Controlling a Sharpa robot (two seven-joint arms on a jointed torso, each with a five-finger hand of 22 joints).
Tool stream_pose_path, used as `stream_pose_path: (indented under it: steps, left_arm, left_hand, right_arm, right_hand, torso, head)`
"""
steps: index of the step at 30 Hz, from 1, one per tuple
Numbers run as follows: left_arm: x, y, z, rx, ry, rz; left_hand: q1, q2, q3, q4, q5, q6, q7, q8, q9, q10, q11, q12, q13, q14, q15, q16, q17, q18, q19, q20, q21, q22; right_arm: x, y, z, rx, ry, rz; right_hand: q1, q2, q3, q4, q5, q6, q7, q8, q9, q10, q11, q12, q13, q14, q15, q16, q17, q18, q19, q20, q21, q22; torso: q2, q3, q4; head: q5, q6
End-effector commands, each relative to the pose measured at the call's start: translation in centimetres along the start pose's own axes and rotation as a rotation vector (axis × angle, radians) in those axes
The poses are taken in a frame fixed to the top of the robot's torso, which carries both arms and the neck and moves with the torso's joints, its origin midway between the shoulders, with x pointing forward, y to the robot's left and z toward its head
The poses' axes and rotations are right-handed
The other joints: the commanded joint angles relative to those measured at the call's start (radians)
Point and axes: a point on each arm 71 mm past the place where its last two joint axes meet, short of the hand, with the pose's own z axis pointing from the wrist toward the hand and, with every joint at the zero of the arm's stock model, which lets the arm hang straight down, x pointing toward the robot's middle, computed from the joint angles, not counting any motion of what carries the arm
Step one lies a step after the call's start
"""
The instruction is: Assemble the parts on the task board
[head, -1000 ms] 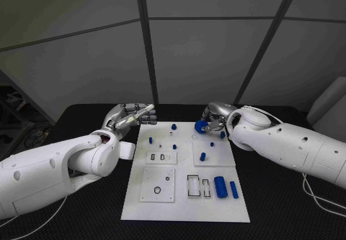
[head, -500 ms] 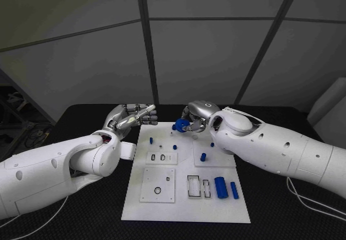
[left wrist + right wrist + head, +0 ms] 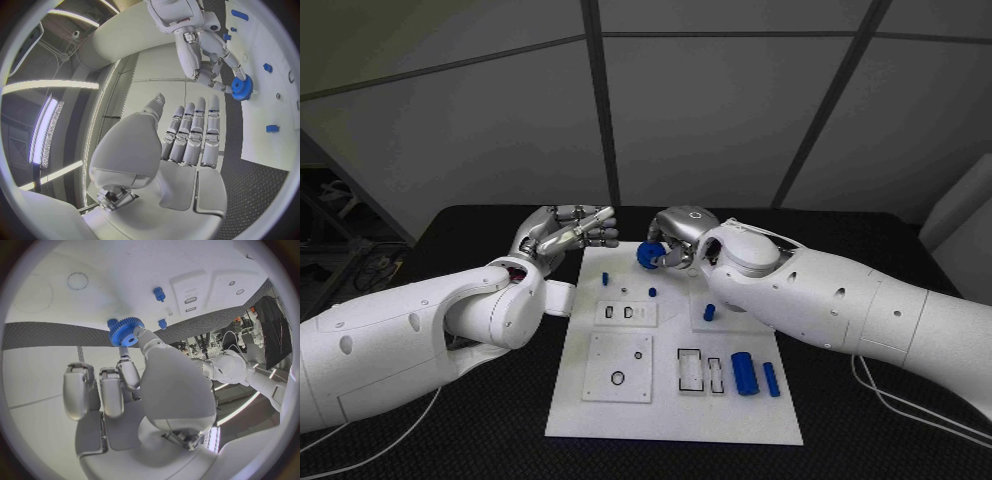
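Right hand (image 3: 678, 240) pinching blue gear (image 3: 648, 256) above far edge of white board (image 3: 672, 420), likely for seating on a peg. Left hand (image 3: 567, 233) empty, fingers straight, parked beside board.

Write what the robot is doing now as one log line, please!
right hand: holds blue gear over task board | left hand: open, beside board

upright blue pegs (image 3: 606, 280) crowd task board (image 3: 672, 415) far half, two blue cylinders lie in near half, right hand (image 3: 672, 245) overhead
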Motion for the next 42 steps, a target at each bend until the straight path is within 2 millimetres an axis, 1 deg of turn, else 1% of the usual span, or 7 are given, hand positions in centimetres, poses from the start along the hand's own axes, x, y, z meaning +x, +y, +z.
stream_pose_path:
  steps: [1,15,22,31,35,39,42]
  left_arm:
    - [0.2,-0.2,0.1,0.01,0.014,0.001]
    - [0.4,-0.1,0.1,0.01,0.017,-0.001]
    - [0.4,-0.1,0.1,0.009,0.018,-0.002]
    - [0.4,-0.1,0.1,0.009,0.017,-0.001]
    - [0.3,-0.1,0.1,0.009,0.016,-0.001]
    - [0.3,-0.1,0.1,0.009,0.015,0.0]
    - [0.3,-0.1,0.1,0.008,0.014,0.0]
  left_hand:
    - [0.001,0.01,-0.002,-0.005,-0.004,0.003,0.004,-0.006,-0.001,-0.001,0.004,-0.005,0.0,-0.001,0.003,-0.004,0.001,0.004,-0.005,0.001,-0.001,-0.001]
    - [0.001,0.011,-0.002,-0.006,-0.004,0.003,0.004,-0.006,-0.001,-0.001,0.004,-0.005,0.0,-0.001,0.003,-0.004,0.002,0.004,-0.006,0.001,-0.001,-0.001]
    - [0.001,0.011,-0.002,-0.006,-0.004,0.003,0.004,-0.006,-0.001,-0.001,0.004,-0.005,0.0,-0.001,0.003,-0.004,0.002,0.004,-0.006,0.001,-0.001,-0.001]
    - [0.001,0.011,-0.002,-0.006,-0.004,0.003,0.004,-0.006,-0.001,-0.001,0.004,-0.005,0.0,-0.001,0.003,-0.004,0.002,0.004,-0.006,0.001,-0.001,-0.001]
    - [0.001,0.011,-0.002,-0.006,-0.004,0.003,0.004,-0.006,-0.001,-0.001,0.004,-0.005,0.0,-0.001,0.003,-0.004,0.002,0.004,-0.006,0.001,-0.001,-0.001]
    - [0.001,0.011,-0.002,-0.006,-0.004,0.003,0.004,-0.006,-0.001,-0.001,0.004,-0.005,0.0,-0.001,0.003,-0.004,0.002,0.004,-0.006,0.001,-0.001,-0.001]
    - [0.0,0.011,-0.002,-0.006,-0.004,0.003,0.005,-0.008,-0.001,-0.001,0.004,-0.007,-0.001,-0.001,0.004,-0.005,0.002,0.004,-0.007,0.001,-0.001,-0.001]
  right_arm:
    - [0.2,0.2,0.3,-0.018,0.001,-0.019]
    - [0.8,0.8,1.0,-0.035,0.013,-0.012]
    - [1.7,0.9,0.9,-0.044,0.073,-0.021]
    - [2.4,0.9,0.8,-0.051,0.101,-0.024]
    - [2.4,0.9,0.8,-0.049,0.1,-0.023]
    - [2.4,0.7,0.9,-0.041,0.097,-0.02]
    - [2.5,0.5,0.9,-0.032,0.103,-0.016]
  right_hand:
    - [-0.005,-0.007,0.007,0.001,0.001,0.018,-0.016,-0.001,0.016,0.0,0.003,-0.004,-0.001,0.088,-0.003,0.006,0.193,-0.012,0.005,0.0,0.005,0.114]
    - [-0.013,-0.015,0.017,0.003,-0.004,0.003,-0.009,-0.017,0.013,-0.009,0.009,-0.013,-0.01,0.088,0.001,0.006,0.192,-0.011,0.001,0.003,0.004,0.111]
    - [-0.025,-0.027,0.017,0.006,-0.009,-0.008,-0.003,-0.031,0.01,-0.016,0.015,-0.021,-0.017,0.088,0.006,0.005,0.19,-0.01,-0.003,0.006,0.001,0.106]
    - [-0.035,-0.034,0.016,0.009,-0.012,-0.015,0.0,-0.041,0.009,-0.024,0.018,-0.028,-0.024,0.087,0.009,0.004,0.188,-0.01,-0.005,0.009,0.0,0.104]
    - [-0.043,-0.042,0.013,0.011,-0.021,-0.064,0.014,-0.078,-0.002,-0.04,0.03,-0.044,-0.041,0.087,0.018,0.005,0.191,-0.009,-0.008,0.016,-0.002,0.101]
    - [-0.049,-0.049,-0.003,0.017,-0.029,-0.156,0.032,-0.142,-0.025,-0.061,0.047,-0.062,-0.06,0.089,0.034,0.008,0.197,-0.009,-0.01,0.031,-0.003,0.099]
    - [-0.056,-0.051,-0.029,0.034,-0.038,-0.212,0.041,-0.167,-0.04,-0.072,0.056,-0.071,-0.07,0.09,0.042,0.01,0.203,-0.008,-0.011,0.04,-0.004,0.098]
  torso:
    - [0.0,0.0009,-0.0008]
    - [0.0,0.0011,-0.0005]
    - [-0.001,0.0011,-0.0038]
    - [-0.001,0.0016,-0.002]
    - [-0.001,0.0016,-0.0023]
    - [-0.001,0.0012,-0.0034]
    - [-0.001,0.0016,-0.0032]
  head:
    - [0.001,-0.001]
    - [0.005,-0.003]
    - [0.009,-0.006]
    - [0.009,-0.008]
    - [0.009,-0.008]
    - [0.009,-0.008]
    - [0.008,-0.006]
